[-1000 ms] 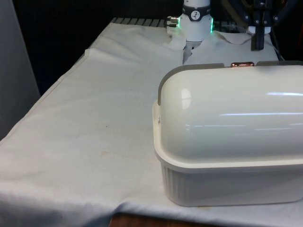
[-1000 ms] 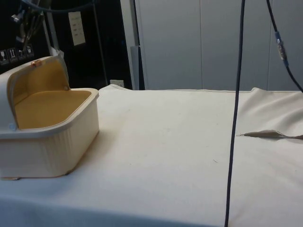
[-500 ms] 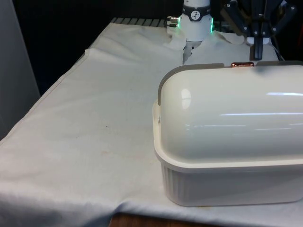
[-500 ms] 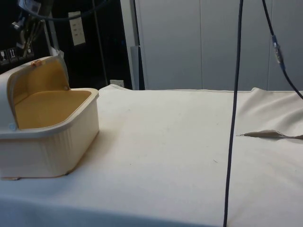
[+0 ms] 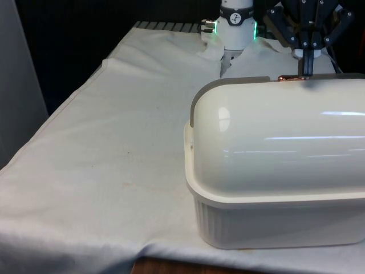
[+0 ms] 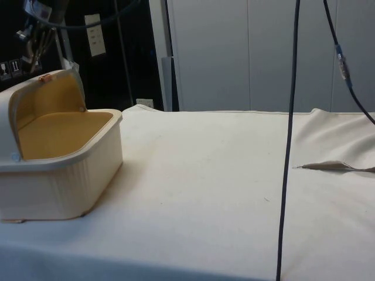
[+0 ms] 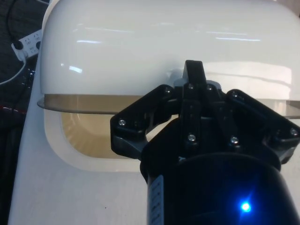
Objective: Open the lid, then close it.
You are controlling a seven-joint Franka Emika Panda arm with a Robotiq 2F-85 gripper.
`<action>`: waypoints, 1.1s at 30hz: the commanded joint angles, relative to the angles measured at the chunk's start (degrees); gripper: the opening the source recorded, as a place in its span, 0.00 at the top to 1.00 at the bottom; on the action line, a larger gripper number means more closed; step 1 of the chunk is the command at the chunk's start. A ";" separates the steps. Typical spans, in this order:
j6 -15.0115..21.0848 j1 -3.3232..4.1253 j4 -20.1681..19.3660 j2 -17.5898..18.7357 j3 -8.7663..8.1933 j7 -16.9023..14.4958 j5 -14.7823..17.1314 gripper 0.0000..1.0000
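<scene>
A cream bread box [image 5: 274, 228] stands at the front view's right with its domed lid [image 5: 279, 142] rolled back. The side view shows the box [image 6: 64, 187] open, with its tan inside [image 6: 58, 132] bare. A small copper handle [image 5: 292, 77] sits on the lid's grey edge, and it also shows at the lid's top in the side view [image 6: 43, 77]. My black gripper [image 5: 306, 71] hangs just above that edge, a little to the front view's right of the handle. In the wrist view its fingers [image 7: 194, 77] are pressed together over the lid's rim [image 7: 93, 101], with nothing between them.
The white cloth [image 5: 114, 148] spreads wide to the front view's left of the box. A dark cable [image 6: 290, 140] hangs down in the side view. The cloth is rumpled at the side view's right edge [image 6: 337, 167].
The gripper has come down towards the lid's edge and shifted slightly to the front view's left. The lid and box have not moved.
</scene>
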 commanded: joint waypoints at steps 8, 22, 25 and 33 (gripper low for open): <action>-0.34 -0.11 0.06 -0.11 0.06 -0.11 0.17 1.00; -2.69 0.06 0.40 -0.17 -0.17 -0.23 -0.17 1.00; -3.32 0.00 0.52 -0.17 -0.17 -0.34 -0.11 1.00; -4.76 0.00 0.74 -0.11 -0.23 -0.46 -0.11 1.00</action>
